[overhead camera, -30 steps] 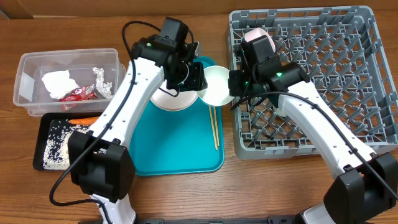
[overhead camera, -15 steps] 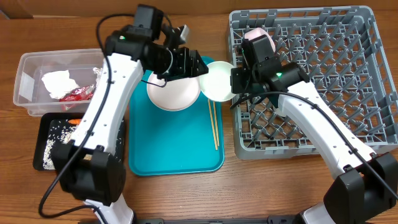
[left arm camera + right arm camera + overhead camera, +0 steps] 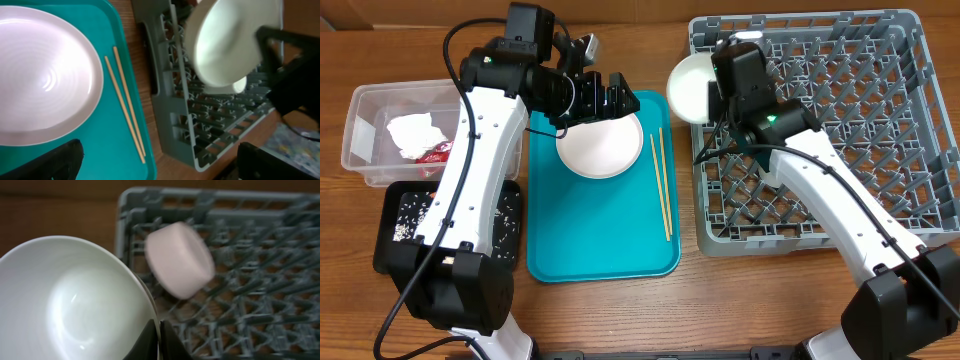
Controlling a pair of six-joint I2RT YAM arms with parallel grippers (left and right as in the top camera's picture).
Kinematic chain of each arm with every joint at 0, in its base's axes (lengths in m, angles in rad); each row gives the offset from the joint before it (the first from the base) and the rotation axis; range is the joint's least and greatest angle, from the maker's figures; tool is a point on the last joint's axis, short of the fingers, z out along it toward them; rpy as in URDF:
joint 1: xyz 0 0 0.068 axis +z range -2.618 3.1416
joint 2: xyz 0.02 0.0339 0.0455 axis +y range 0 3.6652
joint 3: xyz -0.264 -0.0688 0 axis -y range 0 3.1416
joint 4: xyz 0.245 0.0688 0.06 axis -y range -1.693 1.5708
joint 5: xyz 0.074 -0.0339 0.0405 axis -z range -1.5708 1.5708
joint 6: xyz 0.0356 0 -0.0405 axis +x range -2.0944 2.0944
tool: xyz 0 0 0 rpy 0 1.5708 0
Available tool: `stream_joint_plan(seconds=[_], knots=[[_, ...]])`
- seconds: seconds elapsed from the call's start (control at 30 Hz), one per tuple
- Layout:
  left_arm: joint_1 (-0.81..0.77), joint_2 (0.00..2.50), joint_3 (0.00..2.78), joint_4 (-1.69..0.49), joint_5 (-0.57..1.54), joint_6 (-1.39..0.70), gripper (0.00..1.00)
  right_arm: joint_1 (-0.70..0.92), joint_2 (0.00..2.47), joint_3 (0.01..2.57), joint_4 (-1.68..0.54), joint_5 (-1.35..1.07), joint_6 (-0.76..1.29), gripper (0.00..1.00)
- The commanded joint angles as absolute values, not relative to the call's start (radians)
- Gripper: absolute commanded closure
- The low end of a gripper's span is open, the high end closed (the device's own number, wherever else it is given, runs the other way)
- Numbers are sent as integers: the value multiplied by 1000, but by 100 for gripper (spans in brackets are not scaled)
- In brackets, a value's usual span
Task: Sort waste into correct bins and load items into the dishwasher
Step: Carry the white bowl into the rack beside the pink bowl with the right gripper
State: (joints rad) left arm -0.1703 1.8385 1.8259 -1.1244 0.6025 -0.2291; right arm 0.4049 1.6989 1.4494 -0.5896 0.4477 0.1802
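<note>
My right gripper (image 3: 159, 330) is shut on the rim of a white bowl (image 3: 689, 85), holding it tilted above the back left corner of the grey dishwasher rack (image 3: 820, 130). A small pale pink cup (image 3: 180, 260) lies in the rack just beyond the bowl. My left gripper (image 3: 620, 100) stands wide open and empty over the back of the teal tray (image 3: 600, 240), beside a white plate (image 3: 600, 145). A pair of chopsticks (image 3: 662, 185) lies on the tray to the right of the plate. From the left wrist, the bowl (image 3: 230, 42) hangs over the rack (image 3: 200, 125).
At the far left stands the clear tub (image 3: 370, 110) with a crumpled tissue (image 3: 412, 133) and a red wrapper (image 3: 438, 150). Below it sits the black tray (image 3: 395, 225) scattered with rice, partly hidden by my left arm.
The left gripper let go of the bowl, opened wide and drew back to the left. The right gripper carried the bowl from the tray's edge up to the rack's back left corner.
</note>
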Motion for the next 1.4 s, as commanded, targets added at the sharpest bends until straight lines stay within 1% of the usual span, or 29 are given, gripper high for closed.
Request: stream_joint_plan(seconds=[0.0, 0.07, 0.13, 0.23, 0.37, 0.43, 0.63, 0.73, 0.93, 1.07, 1.2, 1.37], knots=[[-170, 1812, 1850, -1126, 515, -209, 0, 397, 1679, 1480, -527, 825, 156, 96], [-170, 1812, 1850, -1126, 504, -209, 0, 397, 1679, 1480, -472, 948, 142, 96], [-170, 1812, 1850, -1126, 486, -209, 0, 394, 1679, 1480, -414, 1004, 58, 96], [-170, 1812, 1850, -1126, 441, -209, 0, 382, 1679, 1480, -353, 1005, -130, 96], [-170, 1812, 1850, -1126, 383, -209, 0, 339, 1679, 1480, -326, 1005, -344, 96], [-170, 1812, 1850, -1126, 373, -209, 0, 311, 1679, 1480, -325, 1005, -376, 96], [-170, 1812, 1850, -1126, 373, -209, 0, 209, 1679, 1480, -370, 1010, -375, 96], [-170, 1812, 1850, -1126, 373, -209, 0, 194, 1679, 1480, -409, 1014, -375, 96], [-170, 1812, 1850, -1126, 373, -209, 0, 228, 1679, 1480, -427, 1142, -375, 96], [-170, 1812, 1850, -1126, 373, -209, 0, 268, 1679, 1478, -480, 1227, -374, 96], [-170, 1812, 1850, -1126, 373, -209, 0, 299, 1679, 1476, -554, 1238, -366, 96], [-170, 1812, 1850, -1126, 373, -209, 0, 311, 1679, 1475, -551, 1237, -366, 96]])
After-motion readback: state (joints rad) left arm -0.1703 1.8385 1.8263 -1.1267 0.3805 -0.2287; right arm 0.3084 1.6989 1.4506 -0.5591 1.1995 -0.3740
